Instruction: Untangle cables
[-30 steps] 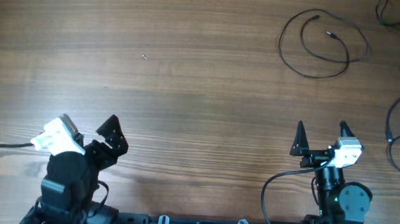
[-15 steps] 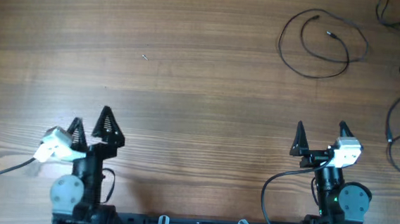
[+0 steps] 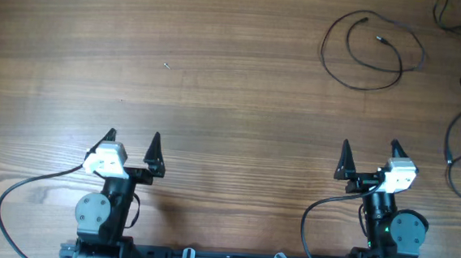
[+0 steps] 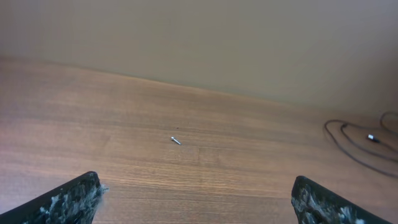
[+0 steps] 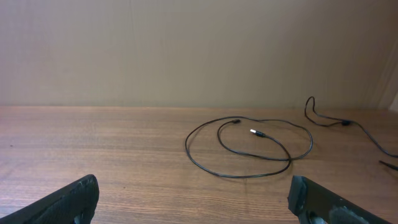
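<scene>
- You have two grippers in the overhead view, both low at the near edge of the table point(image 3: 217, 87) and well apart from each other
- Your left gripper point(image 3: 132, 137) stands wide open with nothing between its two fingers. In its wrist view the two dark fingertips point(image 4: 71, 200) sit at the bottom corners with only bare wood between them
- Your right gripper point(image 3: 371, 147) is spread about as wide and also holds nothing. Its wrist view shows two fingertips point(image 5: 65, 200) at the bottom corners, likewise apart
- You can count one looped cable point(image 3: 381, 39) lying whole on the far right part of the table. It is coiled loosely in about two turns with a small plug tip inside the coil, and it sits well ahead of your right gripper, touching neither gripper
- The right wrist view shows this same looped cable point(image 5: 256, 133) flat on the wood ahead, and the left wrist view catches part of it point(image 4: 371, 137) at the right margin
- Along the right border you have the edge cords point(image 3: 450, 156), seen as three black stretches: one in the top corner, one short piece below it and one open curve level with your right gripper. All three run out of the picture, so you cannot tell how many separate cords they make
- One small silver bit point(image 3: 166, 66) lies alone on the wood far ahead of your left gripper, and it is also seen from that wrist point(image 4: 176, 140)
</scene>
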Available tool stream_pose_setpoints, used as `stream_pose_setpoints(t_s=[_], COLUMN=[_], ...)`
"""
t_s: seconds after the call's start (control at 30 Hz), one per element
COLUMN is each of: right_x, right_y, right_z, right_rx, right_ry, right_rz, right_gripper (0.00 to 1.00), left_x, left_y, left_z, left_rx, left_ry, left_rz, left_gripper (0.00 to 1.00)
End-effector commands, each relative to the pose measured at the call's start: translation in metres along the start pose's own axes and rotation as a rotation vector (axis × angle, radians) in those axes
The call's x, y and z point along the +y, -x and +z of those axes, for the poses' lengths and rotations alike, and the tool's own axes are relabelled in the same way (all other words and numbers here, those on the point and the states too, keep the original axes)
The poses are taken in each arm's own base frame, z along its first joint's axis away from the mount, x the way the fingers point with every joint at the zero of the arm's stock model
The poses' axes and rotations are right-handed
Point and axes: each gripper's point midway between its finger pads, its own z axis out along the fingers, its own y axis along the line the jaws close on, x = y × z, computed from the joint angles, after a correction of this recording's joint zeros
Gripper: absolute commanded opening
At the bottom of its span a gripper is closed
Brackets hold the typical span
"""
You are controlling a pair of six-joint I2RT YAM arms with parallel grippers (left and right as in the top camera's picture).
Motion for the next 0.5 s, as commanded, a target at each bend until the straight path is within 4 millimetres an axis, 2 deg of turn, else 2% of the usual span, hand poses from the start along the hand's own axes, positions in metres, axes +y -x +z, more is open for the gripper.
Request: stream_pose_setpoints(t_s=[0.0, 0.47], right_x=[-0.0023, -0.0024], right_y=[0.0024, 0.0024], right_z=[-0.0006, -0.0006], right_rx=[-0.012, -0.012], right_ry=[-0.012, -0.013], right_rz=[-0.015, -0.015], right_gripper=[1.0, 1.0], left_x=[-0.0049, 0.0005], left_y=[-0.0033, -0.0021], left_z=[0.0001, 0.0003], left_rx=[0.003, -0.001], left_ry=[-0.034, -0.003], left_rz=[0.111, 0.111], left_gripper=[1.0, 1.0])
